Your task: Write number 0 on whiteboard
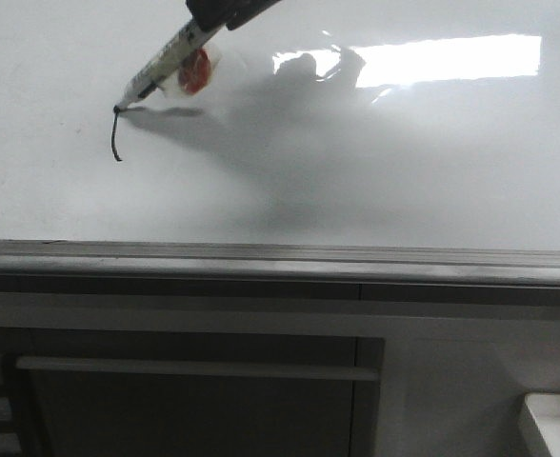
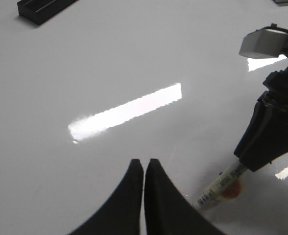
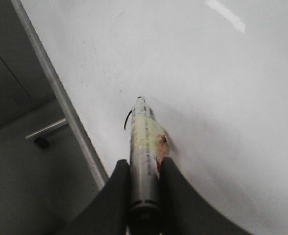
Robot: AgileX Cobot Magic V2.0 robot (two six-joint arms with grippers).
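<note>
The whiteboard is glossy white, with a bright reflection and a grey ledge along its lower edge. My right gripper is shut on a marker with a red sticker. The marker tip touches the board at the upper left. A short curved black stroke runs down from the tip; no closed loop of the number 0 shows. In the right wrist view the gripper clamps the marker beside the stroke. My left gripper is shut and empty, hovering over the board near the marker.
Below the ledge is a cabinet front with a horizontal bar handle. A white tray holding a red object sits at the bottom right. A black block lies on the board's far part in the left wrist view.
</note>
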